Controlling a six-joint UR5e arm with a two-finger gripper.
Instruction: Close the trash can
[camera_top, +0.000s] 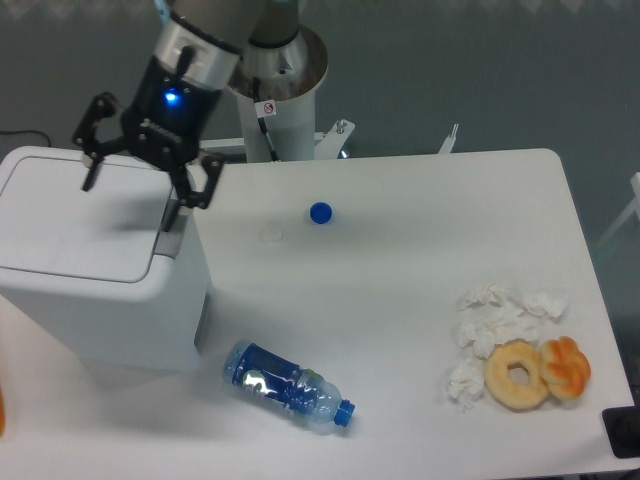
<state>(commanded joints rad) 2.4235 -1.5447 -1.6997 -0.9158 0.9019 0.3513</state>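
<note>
Lid looks flat on the trash can (95, 270) from where you're watching, and the can sits at the left edge of the table (420, 250) with its grey latch panel (172, 238) at the near-right corner of the top. Your gripper (133, 198) hangs just above that right side, fingers spread wide and holding nothing. Biggest risk I'd guess: the right fingertip (168, 218) is right over the latch panel, so if you swing sideways while low you could catch the lid edge and pop it up, or shove the whole can toward the table edge. Can't tell from this angle whether the latch actually clicked, so don't assume it's sealed. Also mind the plastic water bottle (288, 386) lying just in front of the can; a nudged can would roll it. The blue bottle cap (320, 212) is well clear.
</note>
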